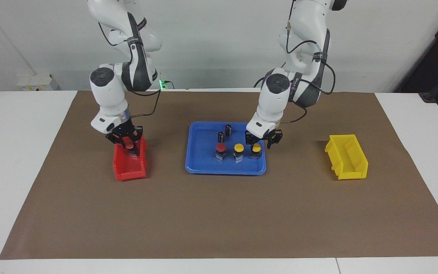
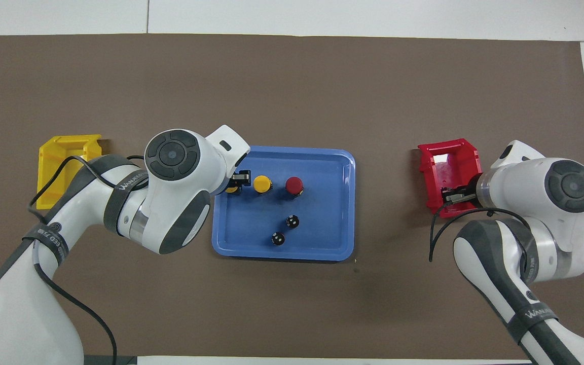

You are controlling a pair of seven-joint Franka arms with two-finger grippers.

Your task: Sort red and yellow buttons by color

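Jaws of the right gripper [image 1: 128,146] are clamped on a red-capped button [image 1: 127,143], which hangs between them just over the end of the red bin [image 1: 129,167] nearer the robots; in the overhead view the gripper's dark tips sit above that same end of the bin. The red bin stands on the brown mat [image 1: 219,213] toward the right arm's end of the table.

The left gripper [image 1: 259,142] is above the blue tray [image 1: 203,167], its jaws part-way apart over a yellow-capped button [image 1: 256,147]. The cap is still below the fingers. This button is the one in its row closest to the left arm's end of the tray.

Beside it, toward the right arm's end, stands a second yellow button [image 1: 238,147], and next in the same row a second red button [image 1: 221,148]. All three stand upright on their dark bodies. Two dark capless cylinders [image 1: 224,133] stand nearer the robots than the row, close together.

The yellow bin [image 1: 346,156] sits on the mat toward the left arm's end of the table, well apart from the tray.
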